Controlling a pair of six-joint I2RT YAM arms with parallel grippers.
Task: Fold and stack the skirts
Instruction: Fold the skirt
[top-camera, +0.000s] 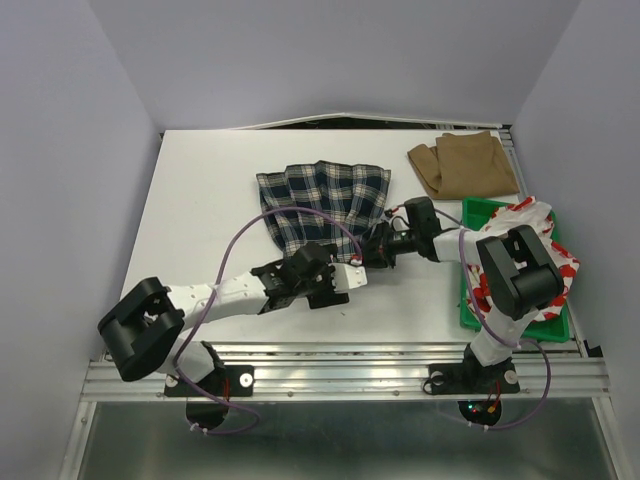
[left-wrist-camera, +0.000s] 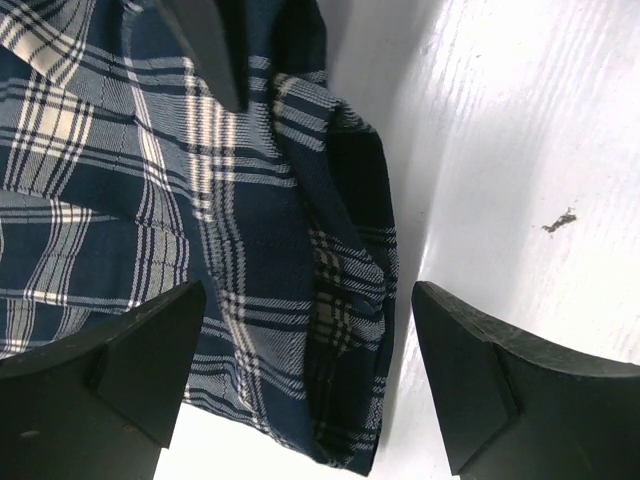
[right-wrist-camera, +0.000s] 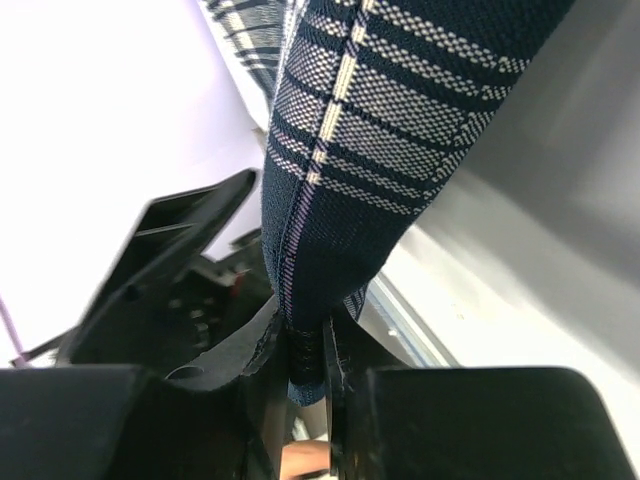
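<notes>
Centre frame, the left gripper is hovering, jaws apart, over the plaid skirt; the right gripper is pinching its edge. Upper right, the tan skirt is lying seemingly folded; the flowered skirt is waiting, right edge.

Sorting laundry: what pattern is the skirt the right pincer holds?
Navy-and-white plaid skirt; right wrist view.
</notes>
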